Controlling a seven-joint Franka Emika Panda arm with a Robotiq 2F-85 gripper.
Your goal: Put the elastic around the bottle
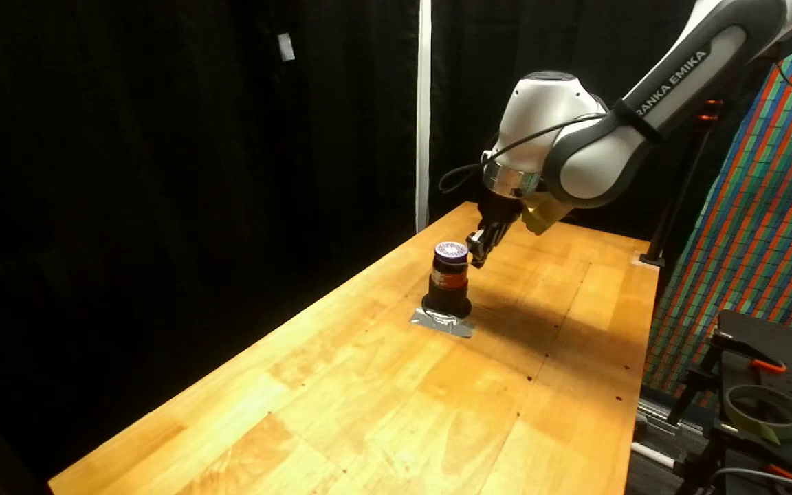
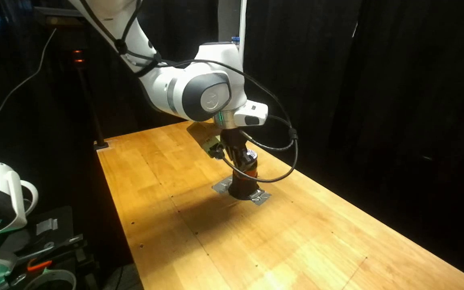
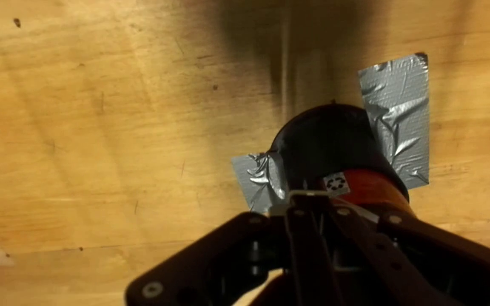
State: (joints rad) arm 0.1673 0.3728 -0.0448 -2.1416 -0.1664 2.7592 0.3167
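The dark bottle (image 1: 449, 278) with an orange-red band and a pale patterned top stands upright in a black base on the wooden table. It also shows in an exterior view (image 2: 251, 172), partly hidden by the gripper and a cable, and in the wrist view (image 3: 368, 187). A thin elastic (image 1: 452, 263) shows as a faint line round the bottle's upper part, running toward my fingertips. My gripper (image 1: 478, 253) is beside the bottle's top, tilted, its fingers together and apparently shut on the elastic. In the wrist view the fingers (image 3: 313, 197) hide the bottle's upper part.
Silver tape (image 3: 398, 123) holds the black base to the table (image 1: 368, 412). A cable (image 2: 292, 149) loops from the wrist past the bottle. A side bench (image 1: 774, 337) with a tape roll (image 1: 764, 411) stands beside the table. Black curtains hang behind.
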